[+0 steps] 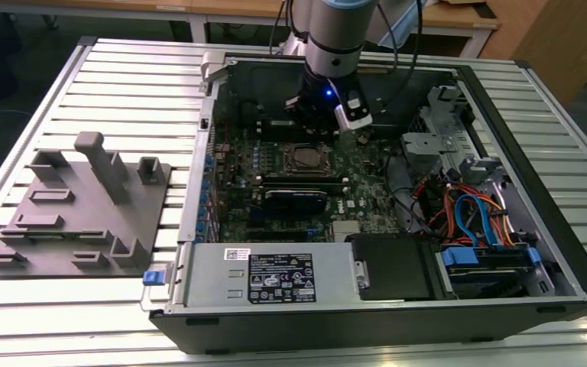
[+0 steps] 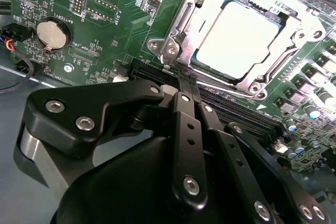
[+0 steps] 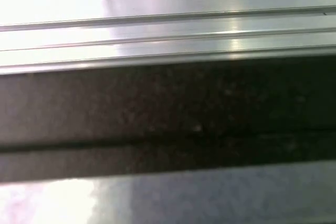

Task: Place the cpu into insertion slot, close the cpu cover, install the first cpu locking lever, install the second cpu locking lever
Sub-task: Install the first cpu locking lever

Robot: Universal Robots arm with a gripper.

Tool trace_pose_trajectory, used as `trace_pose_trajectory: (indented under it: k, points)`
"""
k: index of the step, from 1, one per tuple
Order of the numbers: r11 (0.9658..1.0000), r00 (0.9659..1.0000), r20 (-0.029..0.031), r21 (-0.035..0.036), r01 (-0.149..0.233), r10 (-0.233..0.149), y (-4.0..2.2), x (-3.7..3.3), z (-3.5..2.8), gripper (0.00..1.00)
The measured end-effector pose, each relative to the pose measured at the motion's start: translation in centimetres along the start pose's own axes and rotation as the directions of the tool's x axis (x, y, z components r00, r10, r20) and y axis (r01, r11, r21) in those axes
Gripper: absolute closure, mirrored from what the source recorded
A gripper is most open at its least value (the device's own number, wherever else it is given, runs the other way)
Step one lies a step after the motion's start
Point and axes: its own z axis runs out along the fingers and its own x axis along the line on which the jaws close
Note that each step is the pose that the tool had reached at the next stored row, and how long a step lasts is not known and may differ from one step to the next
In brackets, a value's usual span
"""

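The cpu (image 2: 239,38), a pale square chip, lies flat in the insertion slot (image 1: 302,157) on the green motherboard (image 2: 131,3). The cpu cover (image 2: 251,83), a silver frame, lies down around the chip, whose top shows through its window. In the second wrist view my gripper (image 2: 187,81) is shut. Its two black fingers (image 2: 181,108) are pressed side by side, with their tips at the socket's edge beside a corner of the cover. Whether a thin lever sits between the tips I cannot tell. In the exterior view the gripper (image 1: 312,126) hangs just behind the socket inside the open computer case.
A grey power-supply box (image 1: 273,279) fills the case's near side. A blue card (image 1: 296,200) stands in front of the socket, and cable bundles (image 1: 467,214) lie at the exterior view's right. A grey fixture plate (image 1: 79,206) rests on the slatted table at the left. A coin battery (image 2: 52,34) is on the board.
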Motion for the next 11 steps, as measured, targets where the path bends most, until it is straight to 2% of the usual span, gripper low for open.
trace_pose_trajectory:
  k: [11]
  points:
    - [1.0000, 1.0000, -0.0001, -0.0001, 0.000, 0.000, 0.02, -0.03, -0.19, 0.89]
